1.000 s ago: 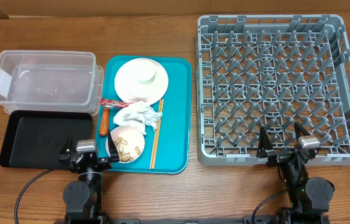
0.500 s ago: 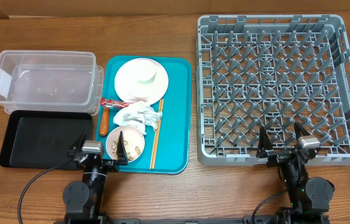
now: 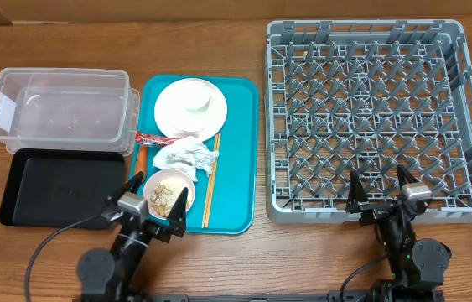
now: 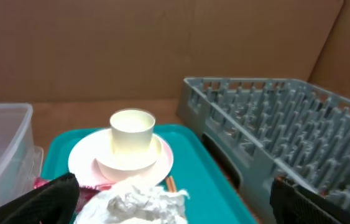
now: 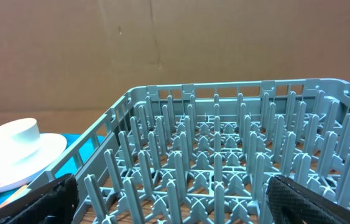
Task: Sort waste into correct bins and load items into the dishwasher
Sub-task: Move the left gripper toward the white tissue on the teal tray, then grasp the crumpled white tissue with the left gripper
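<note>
On the teal tray (image 3: 240,151) a white cup (image 3: 195,101) stands on a round plate (image 3: 168,113). Below them lie a red wrapper (image 3: 147,138), a crumpled napkin (image 3: 187,157), an orange carrot (image 3: 139,161), chopsticks (image 3: 211,184) and a bowl of peanuts (image 3: 168,189). My left gripper (image 3: 150,210) is open and empty at the bowl's near edge. Its wrist view shows the cup (image 4: 132,129), plate (image 4: 81,163) and napkin (image 4: 138,202) between the fingers (image 4: 175,214). My right gripper (image 3: 380,195) is open and empty at the near wall of the grey rack (image 3: 378,117), also in its wrist view (image 5: 168,205).
A clear tub (image 3: 59,113) stands at the far left with a black tray (image 3: 51,189) in front of it. The rack (image 5: 224,155) fills the right wrist view and shows at the right of the left wrist view (image 4: 286,137). A brown wall stands behind.
My left gripper has swung right from the black tray's near corner to the teal tray, now over the near edge of the peanut bowl. The right arm has not moved.
</note>
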Available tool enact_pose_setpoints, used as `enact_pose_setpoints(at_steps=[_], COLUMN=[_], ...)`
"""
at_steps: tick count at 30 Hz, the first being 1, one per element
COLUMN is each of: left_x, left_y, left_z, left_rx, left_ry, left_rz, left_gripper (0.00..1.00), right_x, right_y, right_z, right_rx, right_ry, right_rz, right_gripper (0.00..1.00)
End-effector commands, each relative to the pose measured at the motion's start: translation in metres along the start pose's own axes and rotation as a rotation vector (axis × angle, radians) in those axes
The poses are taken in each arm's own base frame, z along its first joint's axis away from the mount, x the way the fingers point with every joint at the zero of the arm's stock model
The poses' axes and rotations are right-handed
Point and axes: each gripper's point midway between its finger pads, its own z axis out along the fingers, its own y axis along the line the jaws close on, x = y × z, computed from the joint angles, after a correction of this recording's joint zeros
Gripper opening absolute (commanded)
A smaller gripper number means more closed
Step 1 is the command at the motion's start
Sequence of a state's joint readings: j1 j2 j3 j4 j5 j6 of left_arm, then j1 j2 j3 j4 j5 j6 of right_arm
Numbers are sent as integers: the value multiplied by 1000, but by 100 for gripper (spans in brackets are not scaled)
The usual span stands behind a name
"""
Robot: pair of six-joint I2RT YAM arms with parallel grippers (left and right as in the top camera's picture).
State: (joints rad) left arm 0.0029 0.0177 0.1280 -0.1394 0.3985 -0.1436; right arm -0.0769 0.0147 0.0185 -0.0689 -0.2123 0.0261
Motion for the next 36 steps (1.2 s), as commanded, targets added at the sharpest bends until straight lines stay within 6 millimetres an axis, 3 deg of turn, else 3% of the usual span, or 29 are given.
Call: enact_pose_setpoints(at_steps=[1, 5, 8, 12, 14, 19, 22, 27, 29, 31, 34, 36], left_x=[-61, -93, -101, -106, -110, -125, -118, -86, -71, -51, -23, -14], left_y=[-20, -26, -26, -27, -37, -57, -54, -38, -31, -13, 28, 46], left_z=[-16, -21, -15, 0, 11, 41, 59, 82, 84, 83, 66, 54], left_rx=[38, 29, 13, 13, 79, 263, 298, 266, 225, 84, -245, -401], left_ry=[-83, -19, 117, 373, 483, 585, 623, 728, 785, 853, 946, 978], left_rz=[10, -19, -80, -202, -273, -385, -425, -496, -534, -557, -552, -527], left_gripper=[100, 100, 100, 100, 100, 100, 100, 100, 80, 73, 72, 73], right_x=[1, 1, 1, 1, 1, 1, 1, 1, 1, 1, 1, 1], right_y=[-1, -1, -1, -1, -1, -1, -1, -1, -1, -1, -1, -1], right_z=[0, 0, 0, 0, 0, 0, 0, 0, 0, 0, 0, 0], right_rx=[3, 3, 3, 3, 3, 3, 3, 3, 3, 3, 3, 3], right_ry=[-8, -8, -8, -8, -7, -8, -8, -8, -8, -8, -8, -8], right_rz=[2, 2, 2, 2, 2, 2, 2, 2, 2, 2, 2, 2], right_gripper=[100, 100, 100, 100, 100, 100, 100, 100, 100, 100, 100, 100])
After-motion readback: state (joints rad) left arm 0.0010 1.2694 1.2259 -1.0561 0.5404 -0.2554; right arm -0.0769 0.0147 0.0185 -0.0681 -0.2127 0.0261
